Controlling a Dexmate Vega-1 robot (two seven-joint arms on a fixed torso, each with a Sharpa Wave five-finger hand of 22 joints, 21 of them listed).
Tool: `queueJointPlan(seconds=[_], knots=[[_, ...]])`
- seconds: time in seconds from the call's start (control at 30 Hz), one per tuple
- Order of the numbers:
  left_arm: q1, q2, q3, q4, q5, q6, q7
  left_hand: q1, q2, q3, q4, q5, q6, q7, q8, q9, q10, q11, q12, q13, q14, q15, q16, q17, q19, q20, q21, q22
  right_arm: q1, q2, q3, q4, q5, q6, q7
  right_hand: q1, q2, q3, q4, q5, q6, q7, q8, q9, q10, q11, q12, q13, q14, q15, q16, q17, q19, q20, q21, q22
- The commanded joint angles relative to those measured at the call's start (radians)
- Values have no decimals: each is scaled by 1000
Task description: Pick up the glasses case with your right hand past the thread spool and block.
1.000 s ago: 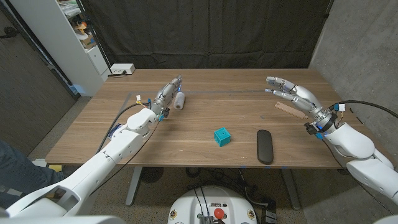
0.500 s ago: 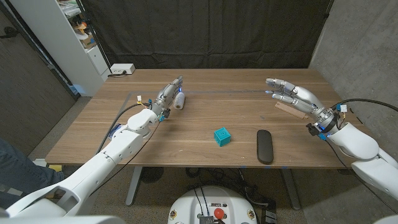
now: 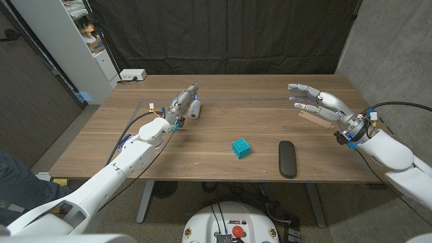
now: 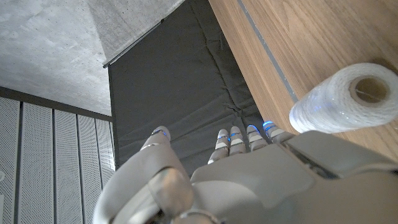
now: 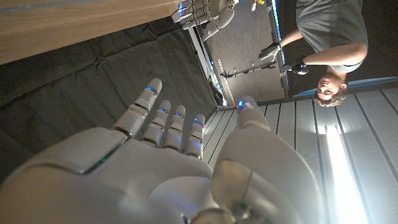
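Observation:
The black glasses case (image 3: pixel 287 158) lies near the table's front edge, right of centre. A teal block (image 3: pixel 241 148) sits just left of it. A white thread spool (image 3: pixel 195 109) lies on its side at the far left; in the left wrist view the spool (image 4: pixel 342 99) is close beside my left hand (image 4: pixel 249 177). My left hand (image 3: pixel 182 102) is open, fingers straight, holding nothing. My right hand (image 3: pixel 316 102) hovers open with fingers spread over the far right of the table, beyond and right of the case. In its wrist view the right hand (image 5: pixel 155 168) holds nothing.
A light wooden slat (image 3: pixel 318 120) lies under my right hand. A white power strip (image 3: pixel 132 75) sits at the far left corner, with a shelf unit (image 3: pixel 74 40) beyond. A person (image 5: pixel 329 37) stands off the table in the right wrist view.
My right wrist and forearm have drifted slightly to the right and away; the hand stays open. The left arm, spool, block and case have not moved.

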Motion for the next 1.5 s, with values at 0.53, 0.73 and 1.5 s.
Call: queueJointPlan(seconds=[0.53,0.73,1.5], knots=[[-8,-13,11,13,4,8,1,-1,11,-2,-6,-1,8,4,1,3,-1,-4,1,1,-9,-5,2,3,-5,12,4,3,25,73,131,36,-343,133,-107,10,12,16,9,7,-4,-15,3,3,35,-4,11,3,31,-24,13,6,41,1,8,3],[-8,-15,14,13,5,10,1,-1,11,-3,-7,-1,9,5,1,3,0,-6,1,1,-9,-5,2,3,-6,16,4,3,25,88,166,38,-414,160,-122,15,16,21,9,7,-5,-21,3,3,40,-8,11,3,38,-31,13,6,48,2,7,3],[-17,-26,20,38,2,-1,-15,-5,12,-5,-8,-1,12,5,2,3,0,-7,1,1,-10,-6,2,3,-9,26,4,3,37,105,268,0,-663,209,-151,82,39,66,-15,2,-9,-33,4,4,42,-15,2,5,45,-34,4,3,71,16,0,2]])
